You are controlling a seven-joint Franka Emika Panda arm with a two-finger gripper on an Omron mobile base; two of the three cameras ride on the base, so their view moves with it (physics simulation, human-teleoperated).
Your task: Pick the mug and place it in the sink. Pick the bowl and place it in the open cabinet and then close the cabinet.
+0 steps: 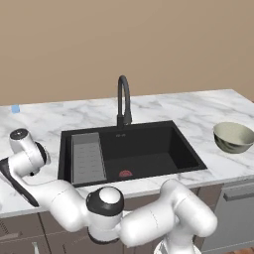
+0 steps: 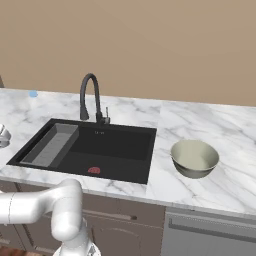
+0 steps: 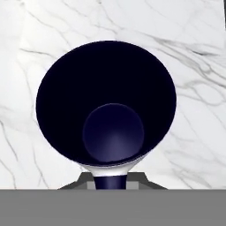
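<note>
The mug (image 3: pixel 106 103) stands on the marble counter directly under my hand. The hand view looks straight down into its dark navy inside, and its white outer wall and a small dark handle show at the bottom. My arm's wrist (image 1: pixel 25 149) reaches out over the counter left of the sink (image 1: pixel 186 146) (image 2: pixel 142 150). Whether my gripper is open or shut cannot be told. The pale cream-green bowl (image 1: pixel 233 136) (image 2: pixel 195 157) sits upright on the counter right of the sink. The wall cabinet is out of view.
The black gooseneck faucet (image 1: pixel 123 99) (image 2: pixel 90 95) rises behind the basin. A grey ribbed drain tray (image 1: pixel 88 158) (image 2: pixel 50 145) lies in the basin's left part. A small blue item (image 1: pixel 15 108) (image 2: pixel 33 93) lies by the wall. Grey drawer fronts (image 2: pixel 210 235) run below the counter.
</note>
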